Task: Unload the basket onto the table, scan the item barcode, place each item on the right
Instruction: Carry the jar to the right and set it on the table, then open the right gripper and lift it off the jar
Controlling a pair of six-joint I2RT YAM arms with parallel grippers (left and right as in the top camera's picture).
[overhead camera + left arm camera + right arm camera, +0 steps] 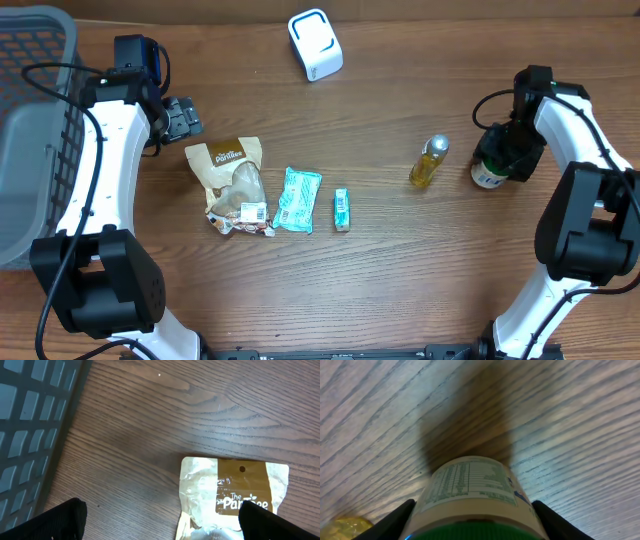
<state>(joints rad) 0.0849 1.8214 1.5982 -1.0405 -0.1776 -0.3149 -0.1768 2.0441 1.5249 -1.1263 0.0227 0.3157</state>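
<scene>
Found the green-lidded jar (487,175) at the right side of the worktop (400,280), being released by the right gripper (505,150), its fingers (547,520) still on either side of the white label; noted a yellow bottle (428,162) lying near it. Saw the left gripper (183,117) released wide and holding nothing, poised by the top edge of the brown snack bag (235,180), near the grey basket (45,45); spotted the white scanner (315,43) at the far edge, well apart from the jar.
</scene>
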